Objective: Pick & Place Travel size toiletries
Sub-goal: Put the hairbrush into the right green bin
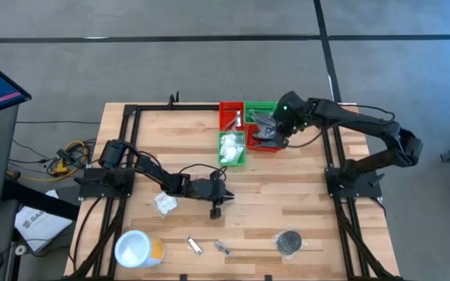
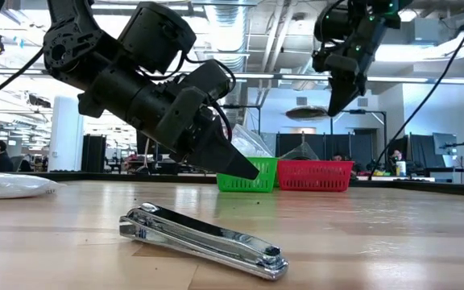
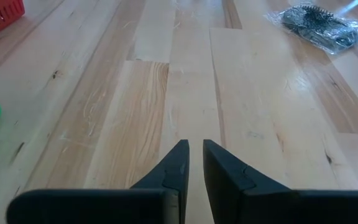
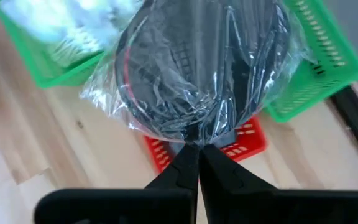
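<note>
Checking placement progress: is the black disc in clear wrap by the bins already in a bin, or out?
Out. The right gripper is shut on the wrapped disc, holding it above the red bin; its fingers pinch the wrap's edge.

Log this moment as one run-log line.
right gripper: shut on clear-wrapped black round disc, above red plastic bin | left gripper: empty, over wooden table

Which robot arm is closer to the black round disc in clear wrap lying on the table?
Left. The left end effector hovers over the middle of the table, a short way from the black round disc in clear wrap. The right end effector is farther off, over the red plastic bin.
</note>
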Controlling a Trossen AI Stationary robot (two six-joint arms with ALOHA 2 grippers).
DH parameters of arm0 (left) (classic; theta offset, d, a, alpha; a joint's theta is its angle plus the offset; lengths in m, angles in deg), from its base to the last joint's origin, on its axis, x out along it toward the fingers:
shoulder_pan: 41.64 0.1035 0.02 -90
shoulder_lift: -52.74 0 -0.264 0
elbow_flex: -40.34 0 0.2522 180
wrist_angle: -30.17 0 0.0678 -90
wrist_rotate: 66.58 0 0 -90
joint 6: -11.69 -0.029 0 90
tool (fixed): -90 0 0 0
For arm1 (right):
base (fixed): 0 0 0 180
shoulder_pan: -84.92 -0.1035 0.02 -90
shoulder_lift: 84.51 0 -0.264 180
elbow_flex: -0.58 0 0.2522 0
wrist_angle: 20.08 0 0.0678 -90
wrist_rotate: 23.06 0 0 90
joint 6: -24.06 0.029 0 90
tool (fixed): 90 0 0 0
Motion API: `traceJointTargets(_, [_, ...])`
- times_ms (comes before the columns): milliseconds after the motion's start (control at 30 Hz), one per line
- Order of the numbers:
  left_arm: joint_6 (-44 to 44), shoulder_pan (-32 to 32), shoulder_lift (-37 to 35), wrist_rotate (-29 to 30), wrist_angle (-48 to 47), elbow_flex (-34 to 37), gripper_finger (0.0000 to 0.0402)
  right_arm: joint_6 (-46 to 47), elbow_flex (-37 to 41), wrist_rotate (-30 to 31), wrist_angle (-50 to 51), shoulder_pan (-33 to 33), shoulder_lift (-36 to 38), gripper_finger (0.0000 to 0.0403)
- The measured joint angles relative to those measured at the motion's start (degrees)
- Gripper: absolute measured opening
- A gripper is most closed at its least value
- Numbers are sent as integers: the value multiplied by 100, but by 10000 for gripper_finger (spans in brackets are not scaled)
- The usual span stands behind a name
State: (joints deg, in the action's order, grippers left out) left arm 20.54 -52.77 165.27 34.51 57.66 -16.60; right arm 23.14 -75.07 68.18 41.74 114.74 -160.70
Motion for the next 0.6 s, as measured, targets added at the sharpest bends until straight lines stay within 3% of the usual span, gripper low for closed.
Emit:
traceJointTargets(333, [1,65,0,0,42,0,40,-422,0,-802,-114,935,-72,0])
traceJointTargets(600, [2,179,0,0,87,0,40,-803,-58,-1183,-122,1293,-749,0])
